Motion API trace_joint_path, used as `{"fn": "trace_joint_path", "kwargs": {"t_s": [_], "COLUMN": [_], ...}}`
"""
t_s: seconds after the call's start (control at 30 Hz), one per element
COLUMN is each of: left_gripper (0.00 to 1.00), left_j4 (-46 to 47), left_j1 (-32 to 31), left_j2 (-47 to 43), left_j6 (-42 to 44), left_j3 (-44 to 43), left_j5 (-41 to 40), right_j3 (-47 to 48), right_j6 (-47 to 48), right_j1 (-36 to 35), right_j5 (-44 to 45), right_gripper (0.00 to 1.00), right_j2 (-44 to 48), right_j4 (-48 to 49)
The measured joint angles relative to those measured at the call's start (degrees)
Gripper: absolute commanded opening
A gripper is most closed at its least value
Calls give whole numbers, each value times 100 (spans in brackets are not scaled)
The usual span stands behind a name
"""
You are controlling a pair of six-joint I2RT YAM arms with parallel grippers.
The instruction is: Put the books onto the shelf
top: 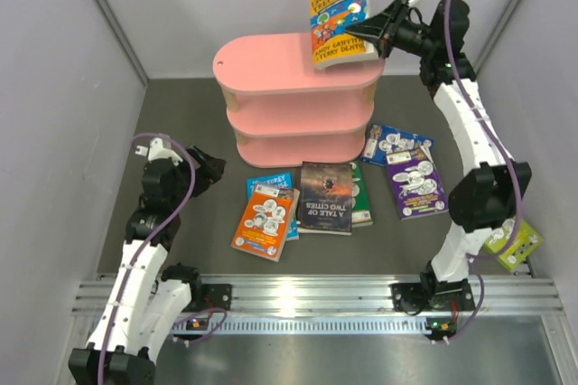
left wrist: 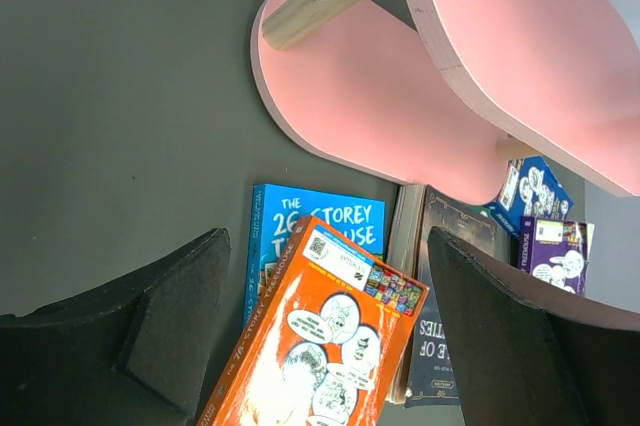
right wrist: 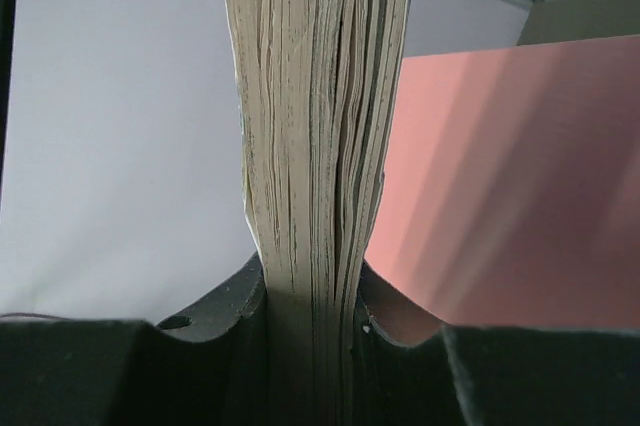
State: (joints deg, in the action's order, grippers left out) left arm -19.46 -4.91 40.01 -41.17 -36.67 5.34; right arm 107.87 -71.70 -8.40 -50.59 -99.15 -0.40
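The pink shelf (top: 293, 87) stands at the back middle of the table. My right gripper (top: 375, 32) is shut on a book with an orange and blue cover (top: 339, 16) and holds it upright over the right end of the top board. In the right wrist view the book's page edges (right wrist: 315, 126) are pinched between the jaws of my right gripper (right wrist: 310, 316), with a pink board (right wrist: 510, 176) behind. My left gripper (top: 212, 173) is open and raised, left of the loose books. In its wrist view an orange book (left wrist: 320, 346) lies on a blue one (left wrist: 320, 226) below the gap of the left gripper (left wrist: 325, 326).
On the table in front of the shelf lie an orange book (top: 265, 222), a dark book (top: 326, 197), a green one (top: 360, 195), a purple one (top: 416, 182) and a navy one (top: 395, 143). A lime book (top: 513, 245) sits by the right arm. Grey walls close in both sides.
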Motion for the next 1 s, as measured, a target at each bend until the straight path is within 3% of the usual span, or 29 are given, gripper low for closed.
{"fn": "trace_joint_path", "kwargs": {"t_s": [0.13, 0.3, 0.5, 0.57, 0.6, 0.9, 0.93, 1.0], "left_gripper": [85, 85, 85, 85, 85, 84, 85, 84], "left_j4": [9, 129, 173, 203, 214, 315, 317, 315], "left_j1": [0, 0, 0, 0, 0, 0, 0, 0], "left_j2": [31, 249, 404, 413, 413, 413, 413, 411], "left_j6": [17, 15, 17, 17, 17, 17, 20, 35], "left_j3": [2, 83, 142, 160, 164, 203, 203, 203], "left_j5": [0, -2, 0, -2, -2, -7, -17, -24], "right_j3": [61, 186, 160, 90, 42, -33, 107, 378], "right_j6": [-584, -734, -256, 24, 138, 1235, 1410, 1681], "right_j1": [28, 31, 33, 35, 37, 83, 85, 96], "right_j5": [-376, -649, -669, -625, -603, -37, 101, 251], "right_gripper": [0, 5, 21, 38, 38, 75, 95, 100], "right_j2": [-721, -870, -608, -459, -385, 39, 50, 50], "right_j4": [164, 177, -210, -511, -629, -1884, -2133, -2455]}}
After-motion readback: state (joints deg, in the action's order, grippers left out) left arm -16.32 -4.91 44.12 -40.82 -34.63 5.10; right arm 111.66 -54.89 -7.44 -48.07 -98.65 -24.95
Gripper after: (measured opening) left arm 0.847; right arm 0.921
